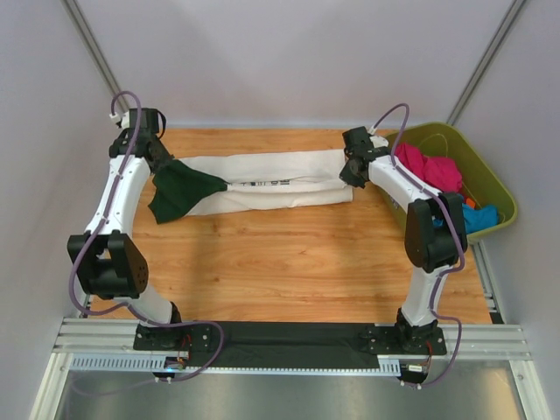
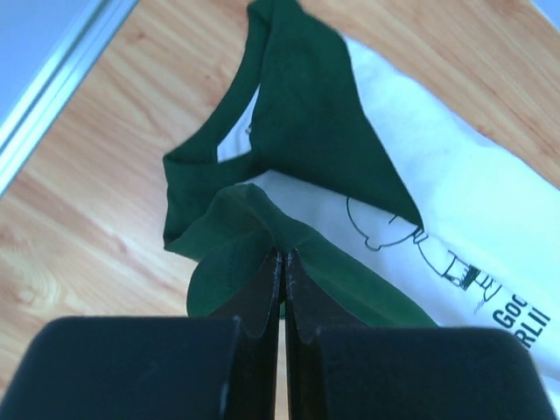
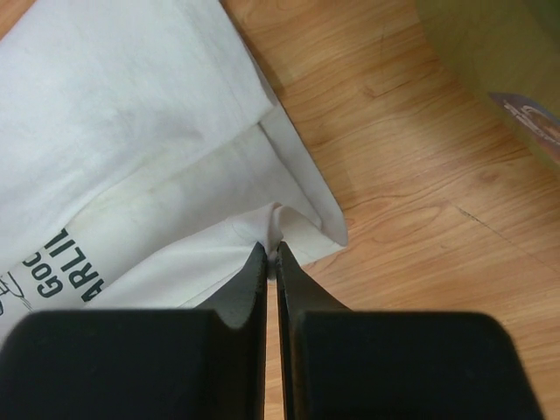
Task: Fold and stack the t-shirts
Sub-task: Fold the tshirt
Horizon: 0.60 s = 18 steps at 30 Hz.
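Two claws grip shut on one t-shirt [image 1: 262,171], the left claw [image 2: 283,258] pinching its green sleeve [image 2: 254,219] and the right claw [image 3: 271,254] its white hem [image 3: 302,214], holding it as a half-folded band across the far surface [image 1: 289,262]; further folds and stacking seemingly remain.

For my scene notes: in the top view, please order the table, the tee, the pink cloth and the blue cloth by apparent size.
1. table
2. tee
3. pink cloth
4. blue cloth, partly hidden
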Available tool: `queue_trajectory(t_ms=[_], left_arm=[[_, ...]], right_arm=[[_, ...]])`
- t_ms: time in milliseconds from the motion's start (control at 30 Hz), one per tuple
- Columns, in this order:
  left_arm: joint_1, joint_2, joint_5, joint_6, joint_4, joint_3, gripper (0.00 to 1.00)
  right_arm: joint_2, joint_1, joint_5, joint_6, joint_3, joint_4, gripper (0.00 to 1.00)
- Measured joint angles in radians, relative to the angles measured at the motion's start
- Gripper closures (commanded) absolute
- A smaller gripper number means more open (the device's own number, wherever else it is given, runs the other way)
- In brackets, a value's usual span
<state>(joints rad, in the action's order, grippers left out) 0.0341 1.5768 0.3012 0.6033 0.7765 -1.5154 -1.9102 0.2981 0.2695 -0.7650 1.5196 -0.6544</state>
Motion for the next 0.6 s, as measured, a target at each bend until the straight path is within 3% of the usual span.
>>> queue_trajectory(t_ms=[367, 600], left_arm=[[-0.014, 0.174, -0.015, -0.092, -0.091, -0.186, 1.00], [-0.033, 0.261, -0.019, -0.135, -0.123, -0.227, 1.00]], right_arm=[[-0.048, -0.006, 0.033, -0.005, 0.016, -0.008, 1.00], [-0.085, -0.012, 0.048, -0.004, 0.043, -0.014, 1.00]])
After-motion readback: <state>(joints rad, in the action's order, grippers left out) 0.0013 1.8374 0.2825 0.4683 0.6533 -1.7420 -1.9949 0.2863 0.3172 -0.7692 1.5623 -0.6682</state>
